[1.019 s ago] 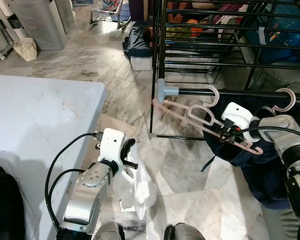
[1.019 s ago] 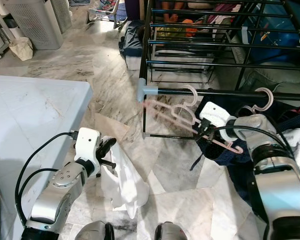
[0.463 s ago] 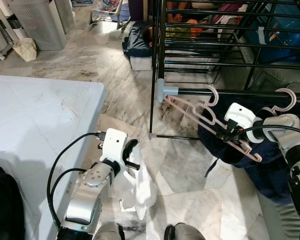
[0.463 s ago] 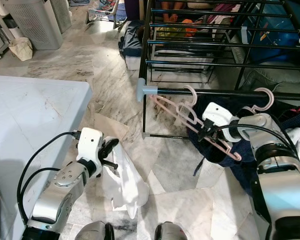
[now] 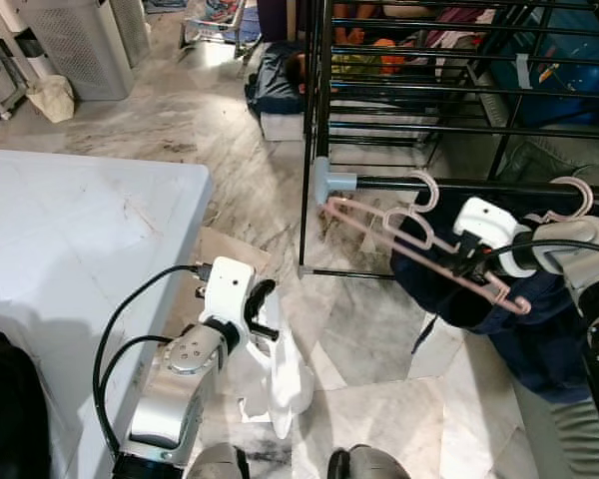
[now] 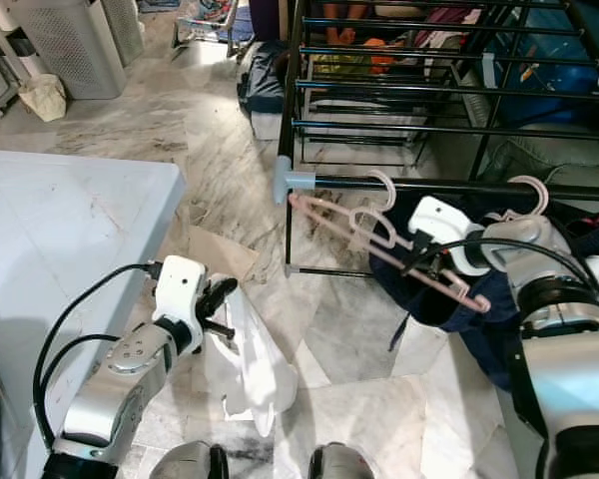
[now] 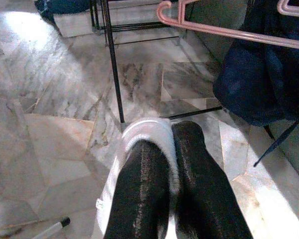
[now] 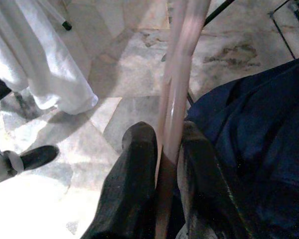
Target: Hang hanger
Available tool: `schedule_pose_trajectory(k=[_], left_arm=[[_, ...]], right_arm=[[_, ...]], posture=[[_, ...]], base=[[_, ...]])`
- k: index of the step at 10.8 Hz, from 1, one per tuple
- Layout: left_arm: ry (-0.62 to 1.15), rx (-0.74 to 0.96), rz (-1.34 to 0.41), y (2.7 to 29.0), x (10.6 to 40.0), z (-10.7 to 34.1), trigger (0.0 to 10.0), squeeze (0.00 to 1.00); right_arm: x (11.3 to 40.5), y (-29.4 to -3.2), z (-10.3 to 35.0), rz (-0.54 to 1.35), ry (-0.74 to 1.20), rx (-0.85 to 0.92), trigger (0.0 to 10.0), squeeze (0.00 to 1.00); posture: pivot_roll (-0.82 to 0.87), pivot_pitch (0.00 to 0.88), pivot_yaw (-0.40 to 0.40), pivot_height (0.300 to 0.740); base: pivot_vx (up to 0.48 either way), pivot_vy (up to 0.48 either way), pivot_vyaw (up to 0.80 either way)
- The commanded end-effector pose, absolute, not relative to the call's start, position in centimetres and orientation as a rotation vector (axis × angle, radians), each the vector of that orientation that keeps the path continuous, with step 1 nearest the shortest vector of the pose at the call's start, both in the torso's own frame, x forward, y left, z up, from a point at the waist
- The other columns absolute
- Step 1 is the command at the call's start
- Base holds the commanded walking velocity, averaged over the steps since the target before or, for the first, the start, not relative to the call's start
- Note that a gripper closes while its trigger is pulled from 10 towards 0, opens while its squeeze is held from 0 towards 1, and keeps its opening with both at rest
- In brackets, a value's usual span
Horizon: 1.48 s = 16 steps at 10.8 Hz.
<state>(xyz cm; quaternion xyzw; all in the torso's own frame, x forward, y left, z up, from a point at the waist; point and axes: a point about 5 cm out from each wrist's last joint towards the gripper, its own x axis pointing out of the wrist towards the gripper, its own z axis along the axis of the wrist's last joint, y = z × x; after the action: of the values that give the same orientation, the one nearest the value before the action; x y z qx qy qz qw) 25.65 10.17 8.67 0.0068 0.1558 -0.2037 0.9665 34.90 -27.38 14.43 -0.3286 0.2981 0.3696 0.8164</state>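
The pink hanger (image 5: 419,244) sits just below the front rail (image 5: 459,185) of the black drying rack (image 5: 409,90), its hook (image 5: 425,190) curled up against that rail, though whether it is fully over the rail or only touching it cannot be told. The right hand (image 5: 469,264) pinches the hanger's lower bar, its two black fingers (image 8: 134,169) pressed on either side of the pink bar, close to the dark blue garment (image 5: 499,299) that droops from the rail beside it. A second pink hook (image 5: 571,195) rides the same rail farther toward the robot's right.

Away from the rack, on the side of the white surface (image 5: 70,230), the left hand (image 5: 258,317) is closed on a white cloth (image 5: 285,374) that hangs toward the marble floor (image 5: 369,339).

The risk, as I judge it, lies in the release: if the hook is only resting against the rail, letting go would drop the hanger to the floor. Its tilted bar could also catch in the blue garment and drag it off as the right arm pulls away, and the trailing white cloth could snag near the robot's feet.
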Motion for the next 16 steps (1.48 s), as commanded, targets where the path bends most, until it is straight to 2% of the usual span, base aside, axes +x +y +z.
schedule_pose_trajectory(k=[1,10,11,12,13,15,16], left_arm=[[0.298,0.025,-0.426,9.9,25.9,9.1,10.0,0.00],[0.308,0.030,-0.429,9.7,26.0,9.0,10.0,0.00],[0.311,0.030,-0.428,9.7,26.0,8.9,10.0,0.00],[0.316,0.034,-0.420,9.7,25.9,8.7,10.0,0.00],[0.316,0.033,-0.410,9.8,25.9,8.6,10.0,0.00],[0.329,0.018,-0.408,9.7,25.9,8.3,10.0,0.00],[0.315,0.013,-0.403,9.7,25.9,8.3,10.0,0.00]], right_arm=[[34.8,-27.9,14.8,0.788,0.661,-0.701,0.0,0.00],[34.3,-26.9,12.7,0.804,0.698,-0.621,0.0,0.00],[34.6,-26.9,12.6,0.732,0.672,-0.611,0.0,0.00],[35.2,-26.8,12.2,0.560,0.595,-0.524,0.0,0.00],[35.1,-26.4,11.8,0.517,0.543,-0.453,0.0,0.00],[35.0,-24.7,11.2,0.418,0.374,-0.296,0.0,0.00],[33.3,-22.9,10.3,0.332,0.261,-0.242,0.0,0.00]], posture=[[0.00,0.089,-0.014,0.740],[0.00,0.083,-0.024,0.740],[0.00,0.077,-0.028,0.740],[-0.01,0.065,-0.034,0.740],[-0.01,0.061,-0.033,0.740],[-0.03,0.048,-0.022,0.740],[-0.04,0.037,-0.016,0.740]], base=[[0.000,0.000,0.00],[0.000,0.000,0.00],[0.000,0.000,0.00],[0.000,0.000,0.00],[0.000,0.000,0.00],[0.000,0.000,0.00],[0.000,0.000,0.00]])
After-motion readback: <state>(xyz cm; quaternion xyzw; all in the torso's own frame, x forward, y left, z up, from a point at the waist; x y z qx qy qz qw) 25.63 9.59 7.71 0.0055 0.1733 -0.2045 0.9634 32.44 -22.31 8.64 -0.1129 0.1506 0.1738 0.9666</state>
